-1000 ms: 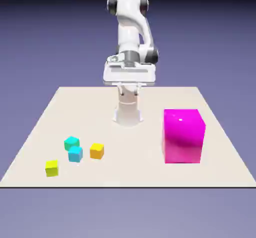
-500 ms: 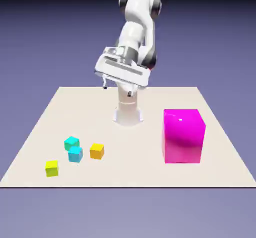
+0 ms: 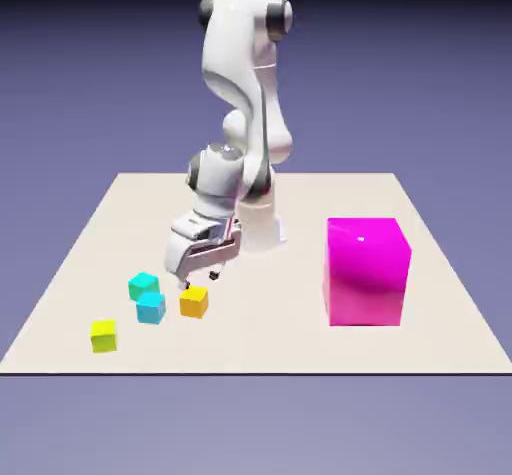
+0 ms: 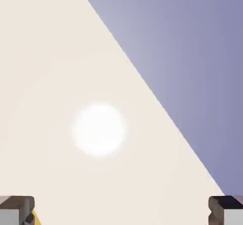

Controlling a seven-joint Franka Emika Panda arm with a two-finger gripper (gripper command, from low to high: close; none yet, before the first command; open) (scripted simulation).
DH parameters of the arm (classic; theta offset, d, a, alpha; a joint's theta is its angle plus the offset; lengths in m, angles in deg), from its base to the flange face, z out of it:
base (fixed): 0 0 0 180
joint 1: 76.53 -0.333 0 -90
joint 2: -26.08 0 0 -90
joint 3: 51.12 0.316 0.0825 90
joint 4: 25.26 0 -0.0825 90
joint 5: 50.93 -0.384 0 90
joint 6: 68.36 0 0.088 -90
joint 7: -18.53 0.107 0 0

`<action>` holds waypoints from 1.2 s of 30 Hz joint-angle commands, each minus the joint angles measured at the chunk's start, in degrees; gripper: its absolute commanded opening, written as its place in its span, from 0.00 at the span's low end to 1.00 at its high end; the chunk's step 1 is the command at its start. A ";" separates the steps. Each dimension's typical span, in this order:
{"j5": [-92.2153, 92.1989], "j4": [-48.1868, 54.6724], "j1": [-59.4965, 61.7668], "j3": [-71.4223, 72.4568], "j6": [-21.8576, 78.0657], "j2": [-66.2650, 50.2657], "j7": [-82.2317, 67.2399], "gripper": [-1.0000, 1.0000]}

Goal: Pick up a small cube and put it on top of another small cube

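The small orange cube rests on the table toward the exterior view's left, near the front. My gripper hovers just above and slightly behind it, tilted, with its fingers spread open and nothing between them. In the hand view the fingertips sit far apart at the bottom corners, and only a sliver of the orange cube peeks beside the left one. Two cyan cubes lie just left of the orange one, touching corner to corner. A yellow cube sits further left and nearer the front.
A large magenta cube stands on the exterior view's right side of the table. The hand view shows the table edge running diagonally against the blue-violet backdrop.
The arm has swung down and toward the exterior view's left, bringing the gripper from high above the table's back to just over the orange cube. The cubes have not moved.
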 commanded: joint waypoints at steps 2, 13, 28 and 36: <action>3.09 0.24 4.13 2.70 1.98 -3.74 -4.50 0.50; 20.10 1.58 26.98 17.51 12.86 -24.28 -29.22 0.50; 45.32 -4.02 51.30 29.88 29.15 -50.92 -65.50 0.50; 59.23 -8.68 62.72 34.70 38.16 -64.82 -85.44 0.50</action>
